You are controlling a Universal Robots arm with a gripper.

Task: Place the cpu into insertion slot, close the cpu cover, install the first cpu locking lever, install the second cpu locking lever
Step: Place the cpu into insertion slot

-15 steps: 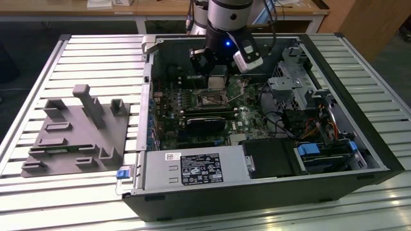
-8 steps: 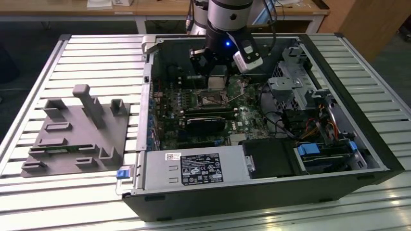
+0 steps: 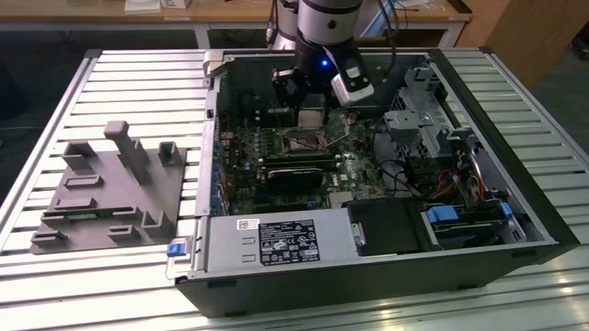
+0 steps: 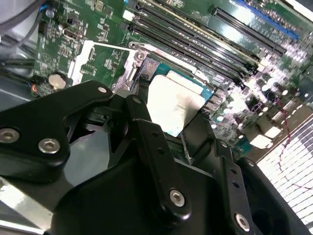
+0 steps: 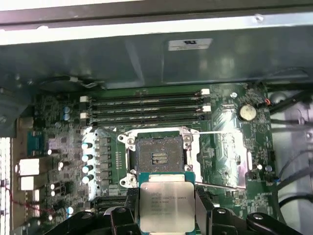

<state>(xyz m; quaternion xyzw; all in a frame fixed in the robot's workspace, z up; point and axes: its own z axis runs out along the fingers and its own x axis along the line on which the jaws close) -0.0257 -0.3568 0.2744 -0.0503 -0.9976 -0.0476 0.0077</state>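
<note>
Gripper (image 5: pixel 166 214): clamped on cpu (image 5: pixel 165 201) edges.
Insertion slot (image 5: pixel 159 157): open, empty, near cpu.
Risk: a tilted cpu could jam and damage it.

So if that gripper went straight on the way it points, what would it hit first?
Likely the insertion slot, or the board beside it; the cpu the gripper holds would touch first. Depth is unclear.

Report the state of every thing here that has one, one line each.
cpu: gripped by the claw, not seated in the slot.
claw: shut on the cpu.
insertion slot: uncovered and empty.
computer case: side open, board exposed.
</note>
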